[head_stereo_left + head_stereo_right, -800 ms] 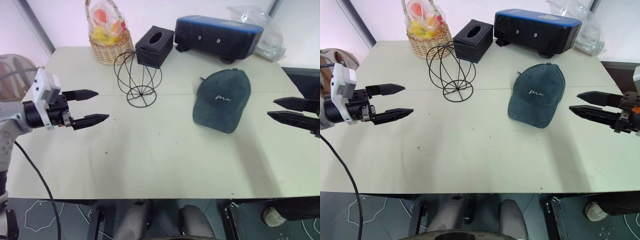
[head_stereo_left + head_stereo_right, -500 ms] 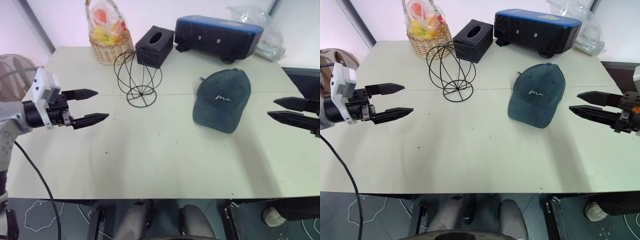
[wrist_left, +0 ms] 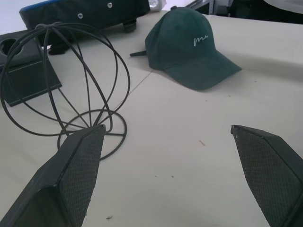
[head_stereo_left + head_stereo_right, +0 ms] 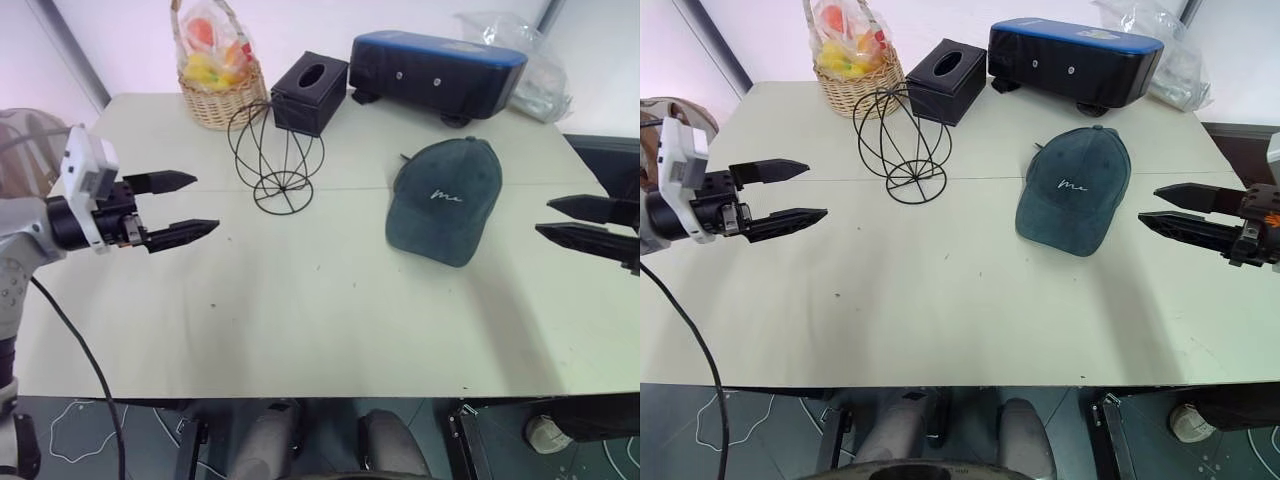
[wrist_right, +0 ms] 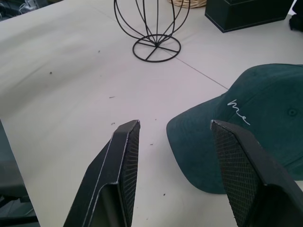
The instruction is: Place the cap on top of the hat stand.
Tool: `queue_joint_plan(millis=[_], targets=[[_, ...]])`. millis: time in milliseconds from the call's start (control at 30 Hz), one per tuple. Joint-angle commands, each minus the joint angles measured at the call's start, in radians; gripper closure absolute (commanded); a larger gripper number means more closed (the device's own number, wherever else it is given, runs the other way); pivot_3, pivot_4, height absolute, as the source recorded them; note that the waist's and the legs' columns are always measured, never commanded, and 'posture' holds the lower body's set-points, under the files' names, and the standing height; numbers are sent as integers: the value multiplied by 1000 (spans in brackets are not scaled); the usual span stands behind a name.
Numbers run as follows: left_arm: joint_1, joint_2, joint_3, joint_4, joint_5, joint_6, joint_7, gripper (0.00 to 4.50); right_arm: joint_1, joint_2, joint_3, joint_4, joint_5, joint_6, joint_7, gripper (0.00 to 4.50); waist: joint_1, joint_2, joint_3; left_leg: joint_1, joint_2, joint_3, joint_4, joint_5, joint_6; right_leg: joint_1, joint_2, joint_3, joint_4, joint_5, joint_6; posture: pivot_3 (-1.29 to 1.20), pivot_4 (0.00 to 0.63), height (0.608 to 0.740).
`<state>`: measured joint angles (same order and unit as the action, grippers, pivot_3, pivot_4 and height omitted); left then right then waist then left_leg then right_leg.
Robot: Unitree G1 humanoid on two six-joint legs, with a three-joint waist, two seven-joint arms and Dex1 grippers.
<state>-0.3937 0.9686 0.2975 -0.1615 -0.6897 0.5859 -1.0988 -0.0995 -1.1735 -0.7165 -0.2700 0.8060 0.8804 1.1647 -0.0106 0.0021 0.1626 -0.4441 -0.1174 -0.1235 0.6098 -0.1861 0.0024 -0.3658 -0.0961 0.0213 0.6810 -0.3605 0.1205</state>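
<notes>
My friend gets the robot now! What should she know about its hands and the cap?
Left hand: open, empty, hovering over the table's left side, short of the hat stand.
Right hand: open, empty, hovering just right of the cap, not touching it.
The cap lies flat on the table, brim toward the robot, to the right of the stand.
The stand is upright and bare.
Done: nothing yet.
Left: grasp the cap, lift it, set it on top of the stand.

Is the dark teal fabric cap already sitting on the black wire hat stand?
No, the dark teal fabric cap lies flat on the table, apart from the bare black wire hat stand.
</notes>
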Motion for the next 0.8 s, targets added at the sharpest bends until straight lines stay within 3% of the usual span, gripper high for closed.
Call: queue_joint_plan(millis=[33, 333, 567, 800], targets=[[-8, 0, 29, -25, -19, 0, 4, 27, 4, -19, -41, -24, 1, -6, 4, 2074, 0, 0, 0, 0, 0, 0, 0, 0, 0, 0, 0, 0, 0, 0, 0, 0, 150, 740], [-16, -19, 8, -24, -8, -7, 8, 27, 42, 2, -37, -81, -26, -27, -27, 2074, 0, 0, 0, 0, 0, 0, 0, 0, 0, 0, 0, 0, 0, 0, 0, 0, 150, 740], [14, -73, -4, -62, 2, -21, 50, 27, 20, 138, 67, -211, -183, -201, -261, 2074, 0, 0, 0, 0, 0, 0, 0, 0, 0, 0, 0, 0, 0, 0, 0, 0, 150, 740], [54, -122, -19, -97, 15, -31, 83, 27, 106, 216, 131, -297, -313, -356, -317, 2074, 2, -1, 0, 0, 0, 0, 1, 0, 0, 1, 0, 0, 0, 0, 0, 0, 150, 740]])
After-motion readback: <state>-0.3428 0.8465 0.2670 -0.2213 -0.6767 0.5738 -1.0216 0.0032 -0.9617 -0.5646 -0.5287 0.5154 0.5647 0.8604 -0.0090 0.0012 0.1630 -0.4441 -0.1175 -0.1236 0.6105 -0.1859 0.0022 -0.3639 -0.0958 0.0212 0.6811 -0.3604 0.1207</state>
